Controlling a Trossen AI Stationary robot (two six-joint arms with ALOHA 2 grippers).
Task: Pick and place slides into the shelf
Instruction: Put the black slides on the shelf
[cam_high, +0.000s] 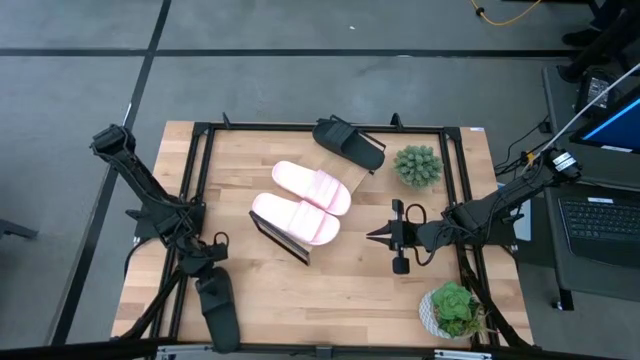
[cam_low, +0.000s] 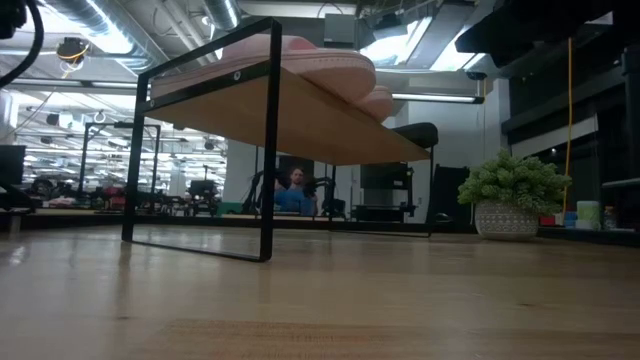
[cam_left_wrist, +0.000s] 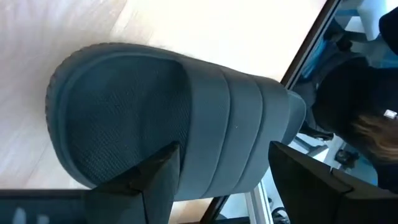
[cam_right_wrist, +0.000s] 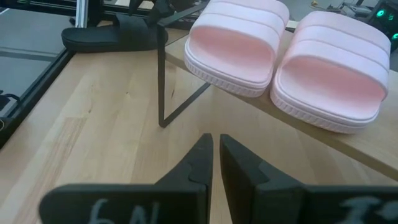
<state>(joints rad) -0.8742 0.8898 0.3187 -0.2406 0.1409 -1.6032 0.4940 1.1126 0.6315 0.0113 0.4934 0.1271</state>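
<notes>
Left claw (cam_left_wrist: 217, 180) straddles black slide (cam_left_wrist: 174, 112), fingers spread wide.

1. The high view is looking straight down on the whole table (cam_high: 330, 290) from above.
2. The low view is sitting at table level, facing under the shelf (cam_low: 290, 110) toward the room.
3. The left wrist view is pressing close to a black slide (cam_left_wrist: 168, 118).
4. The right wrist view is facing the pink slides (cam_right_wrist: 286, 56), shared with the high and low views.
</notes>
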